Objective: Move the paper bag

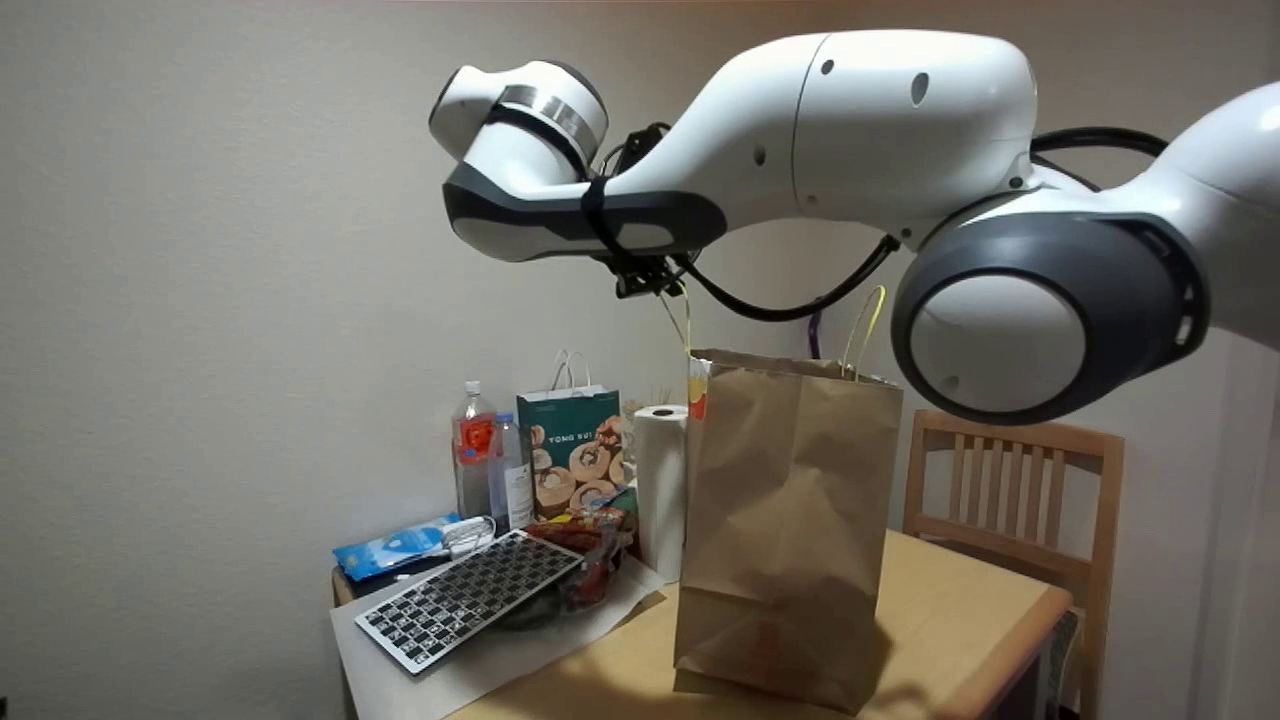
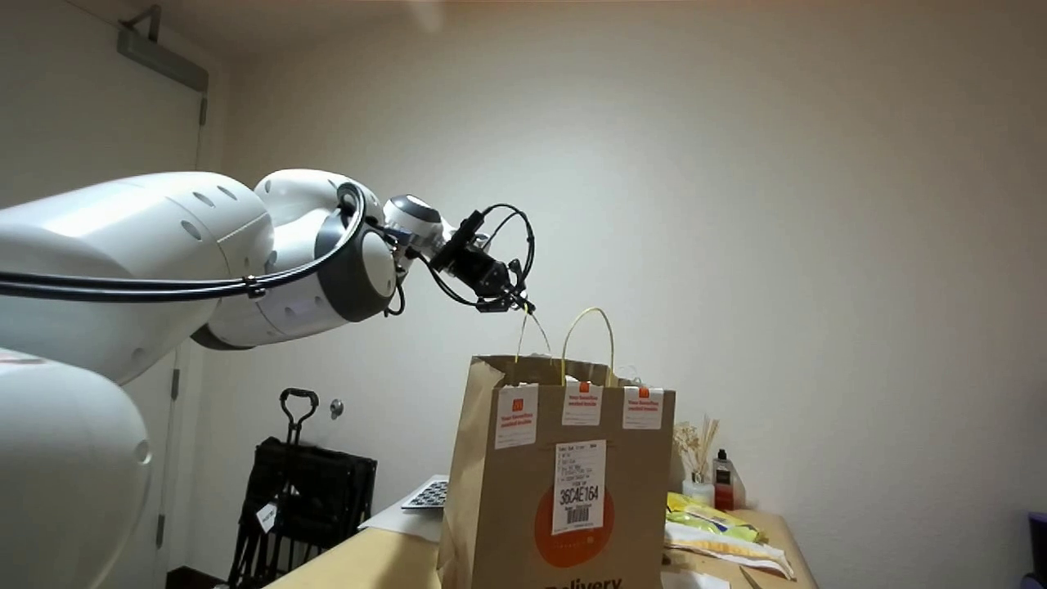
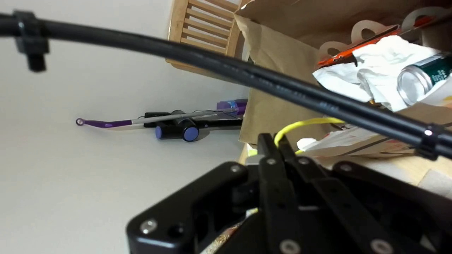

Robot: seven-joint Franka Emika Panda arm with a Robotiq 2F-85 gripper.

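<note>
One yellow handle (image 3: 310, 121) of the McDonald's paper bag (image 1: 790, 520) is pinched by the gripper (image 3: 276, 139), jaws all but closed; the 2nd handle (image 1: 877, 308) is free. Bag is seen roughly upright, on or just above the table (image 1: 940, 595) (which, can't be told). If hoisted off-ctr, bag may be tilted, drink can (image 3: 422, 80) shifted, handle torn; if swung, paper-towel roll (image 1: 660, 490) could be knocked.

Plain pale wall (image 2: 777, 245); slatted wooden chair (image 1: 1000, 543) beside wooden table (image 1: 960, 585); pale door (image 2: 90, 123).
</note>
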